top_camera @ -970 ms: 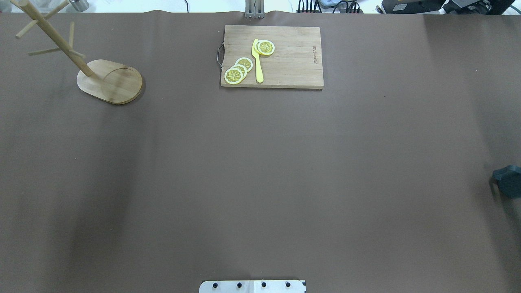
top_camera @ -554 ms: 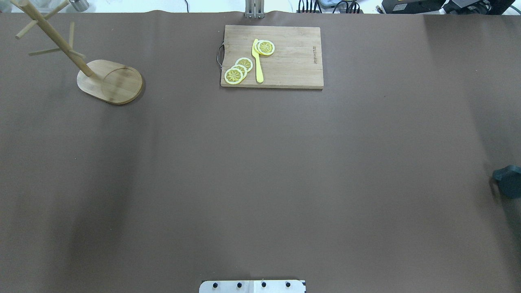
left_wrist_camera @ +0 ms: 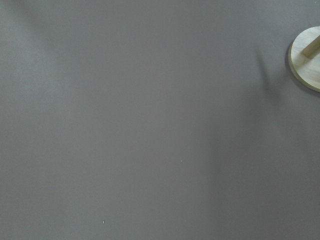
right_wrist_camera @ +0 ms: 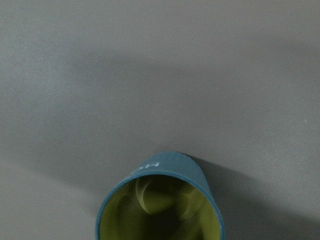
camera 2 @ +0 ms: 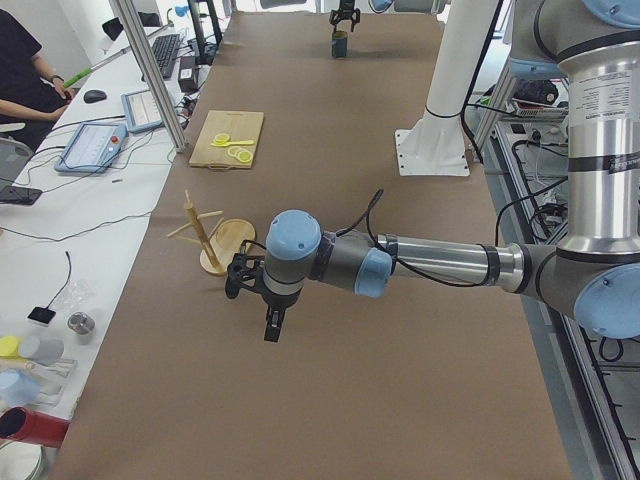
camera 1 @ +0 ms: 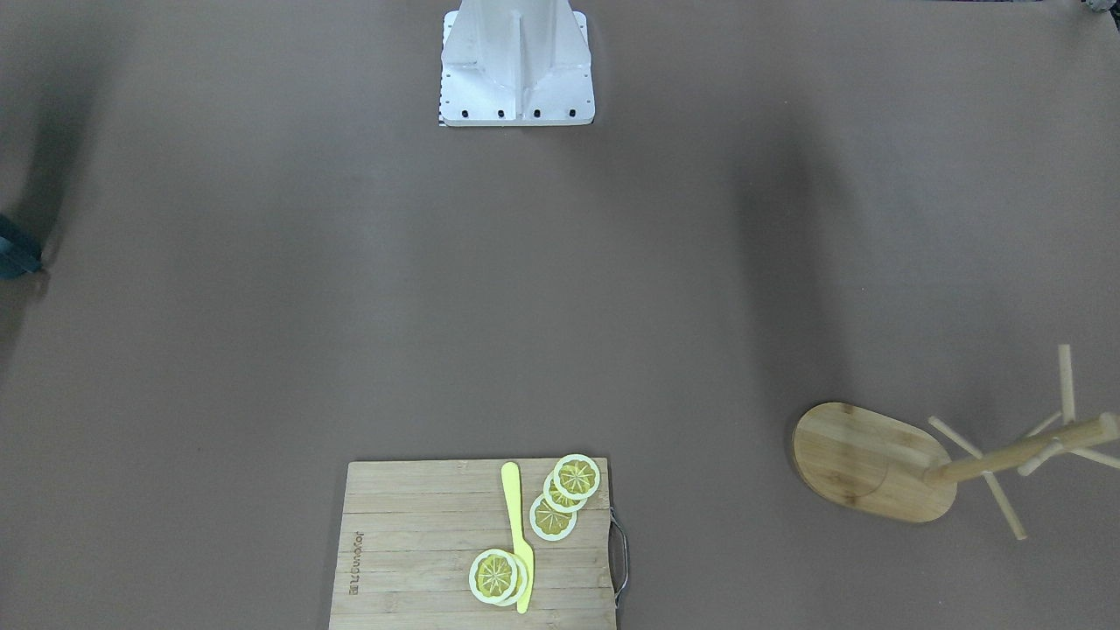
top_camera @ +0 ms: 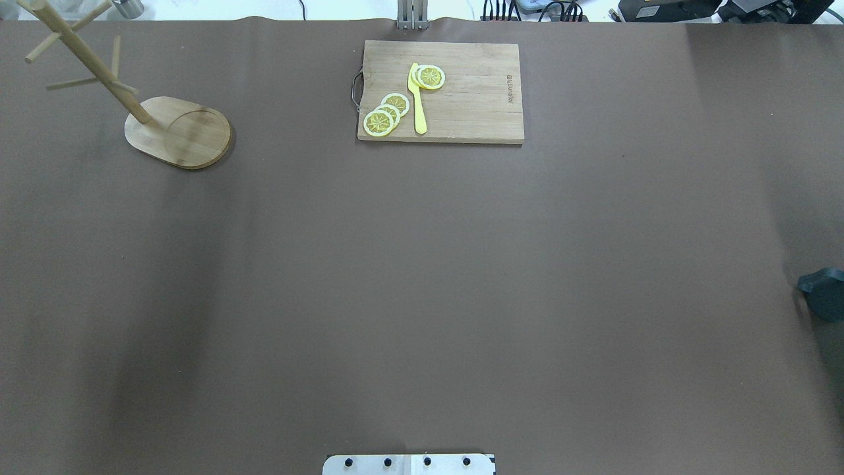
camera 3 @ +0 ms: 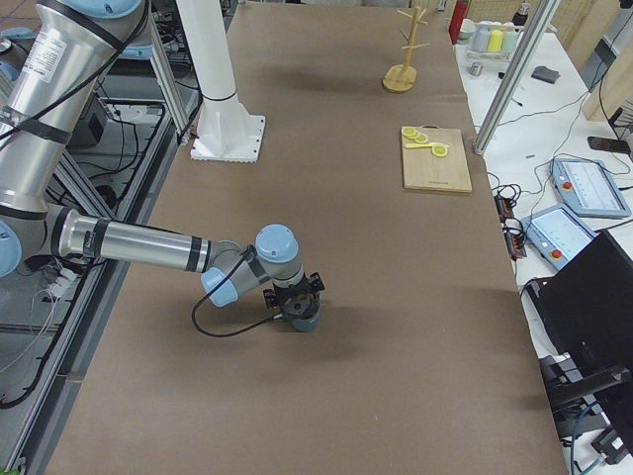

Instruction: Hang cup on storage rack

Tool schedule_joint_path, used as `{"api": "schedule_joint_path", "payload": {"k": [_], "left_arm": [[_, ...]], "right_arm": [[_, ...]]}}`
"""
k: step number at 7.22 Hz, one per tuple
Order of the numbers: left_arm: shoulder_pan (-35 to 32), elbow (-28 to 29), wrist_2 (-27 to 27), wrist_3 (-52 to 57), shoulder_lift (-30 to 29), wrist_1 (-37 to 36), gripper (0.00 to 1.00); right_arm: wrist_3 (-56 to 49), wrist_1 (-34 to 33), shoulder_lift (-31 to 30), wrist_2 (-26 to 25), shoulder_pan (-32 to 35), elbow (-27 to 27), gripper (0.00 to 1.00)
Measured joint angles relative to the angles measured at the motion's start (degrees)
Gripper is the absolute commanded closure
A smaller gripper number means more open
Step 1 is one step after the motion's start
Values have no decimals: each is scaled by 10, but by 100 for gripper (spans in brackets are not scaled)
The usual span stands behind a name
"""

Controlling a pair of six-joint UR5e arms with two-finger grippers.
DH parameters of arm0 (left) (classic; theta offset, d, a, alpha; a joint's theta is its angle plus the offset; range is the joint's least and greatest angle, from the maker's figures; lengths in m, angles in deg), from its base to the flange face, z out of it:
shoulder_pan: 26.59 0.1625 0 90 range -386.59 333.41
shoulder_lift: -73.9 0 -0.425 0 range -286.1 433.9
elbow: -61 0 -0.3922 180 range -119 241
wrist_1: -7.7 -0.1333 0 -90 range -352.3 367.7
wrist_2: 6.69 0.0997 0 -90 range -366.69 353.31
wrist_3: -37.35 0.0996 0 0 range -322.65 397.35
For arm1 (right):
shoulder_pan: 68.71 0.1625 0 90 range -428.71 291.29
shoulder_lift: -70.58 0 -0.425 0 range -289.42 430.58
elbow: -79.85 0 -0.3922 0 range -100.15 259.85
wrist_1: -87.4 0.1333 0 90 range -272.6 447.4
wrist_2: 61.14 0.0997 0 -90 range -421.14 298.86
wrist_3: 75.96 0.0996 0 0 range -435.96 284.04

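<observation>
Cup (right_wrist_camera: 165, 165) stands upright on table (top_camera: 422, 264), well apart from storage rack (top_camera: 177, 132).

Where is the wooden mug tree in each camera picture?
Front-facing: mug tree, lower right.
Overhead: upper left.
Exterior left: left of centre.
Exterior right: top, right of centre.
Left wrist: base, upper right edge.
Right wrist: not in view.
Shared landmark: cutting board, exterior views only.

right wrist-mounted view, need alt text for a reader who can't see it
A dark blue-grey cup with a yellow inside stands upright on the brown table, seen from above at the bottom centre and cut by the lower edge. Part of its white lettering shows on the outer wall.
</observation>
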Motion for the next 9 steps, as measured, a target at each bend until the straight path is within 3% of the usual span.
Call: {"api": "schedule_joint_path", "payload": {"k": [2, 4, 5, 9], "left_arm": [[0, -1, 0, 0, 0, 0, 2], [-1, -1, -1, 0, 2, 0, 2], [-1, 0, -3, 0, 5, 0, 2], [0, 0, -6, 1, 9, 0, 2]], "right_arm": [[10, 28, -2, 1, -8, -17, 40], [23, 34, -7, -1, -12, -19, 87], [40, 40, -9, -2, -12, -20, 100], [57, 53, -7, -4, -16, -17, 100]]}}
